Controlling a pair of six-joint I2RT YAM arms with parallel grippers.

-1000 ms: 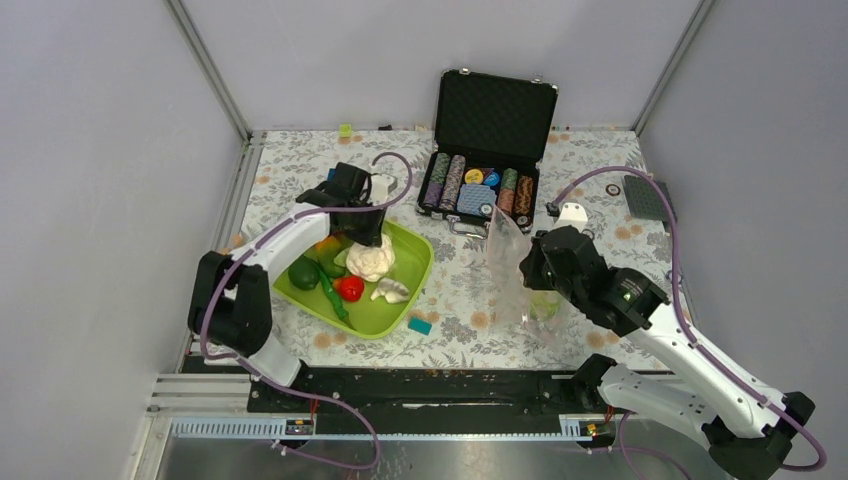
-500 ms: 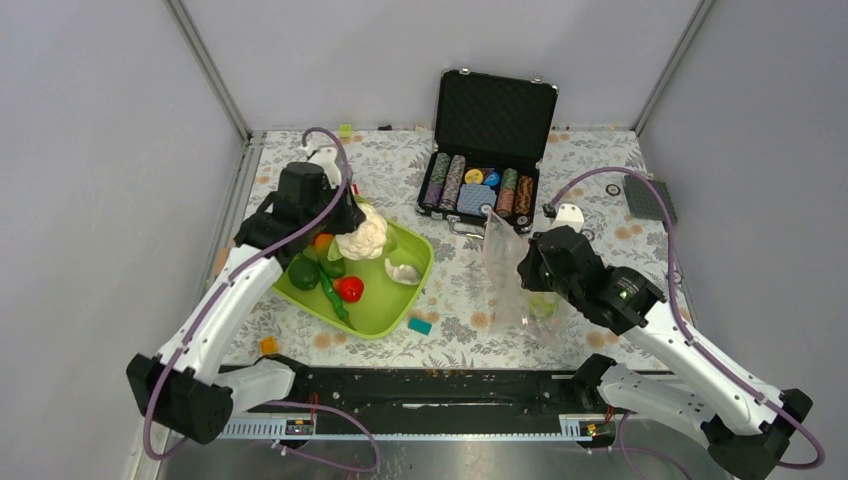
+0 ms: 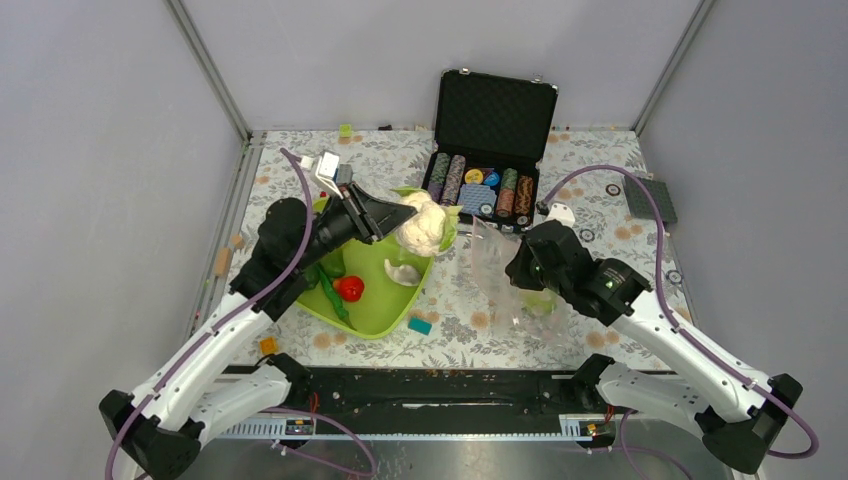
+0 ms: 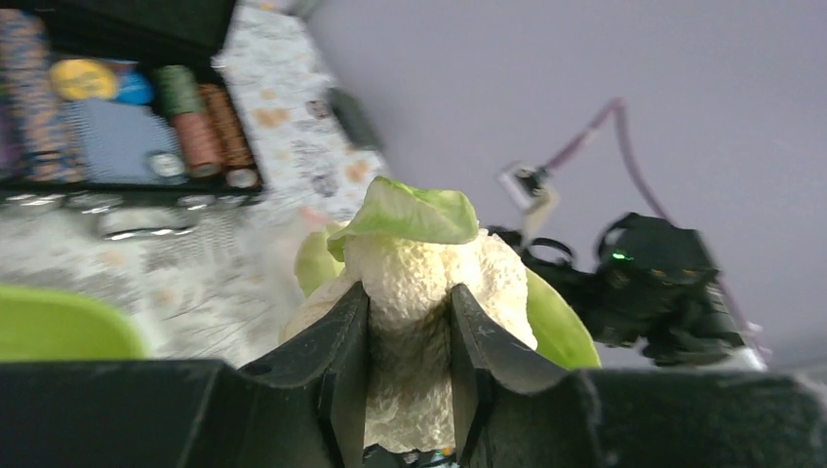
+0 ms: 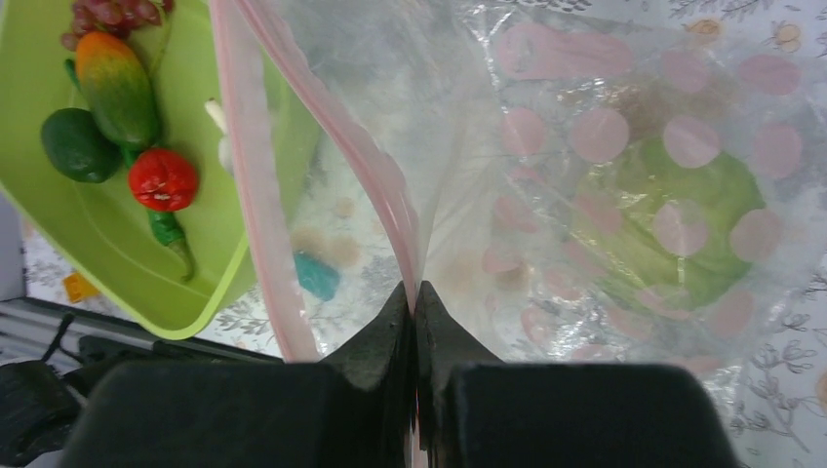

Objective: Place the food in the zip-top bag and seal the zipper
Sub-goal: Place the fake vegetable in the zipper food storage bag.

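Observation:
My left gripper (image 3: pixel 395 218) is shut on the white cauliflower (image 3: pixel 422 226), held in the air past the far right rim of the lime-green tray (image 3: pixel 412 290); in the left wrist view the cauliflower (image 4: pixel 410 292) fills the space between my fingers. My right gripper (image 3: pixel 520 262) is shut on the mouth edge of the clear zip-top bag (image 3: pixel 500 282) and holds it up. In the right wrist view the pink zipper (image 5: pixel 336 136) runs up from my closed fingertips (image 5: pixel 400 312), the mouth gapes, and a pale green cabbage (image 5: pixel 673 229) lies inside. Tomato (image 3: pixel 349 287), green pod (image 3: pixel 333 297) and dark green fruit (image 5: pixel 76 146) lie in the tray.
An open black case of striped poker chips (image 3: pixel 480 188) stands behind the bag. A teal block (image 3: pixel 420 325) lies by the tray's near corner and an orange block (image 3: pixel 267 346) at the front left. A dark plate (image 3: pixel 650 198) lies at the far right.
My left gripper lifted the cauliflower out of the tray and carried it right, toward the bag. My right gripper shifted slightly left and back with the bag's edge.

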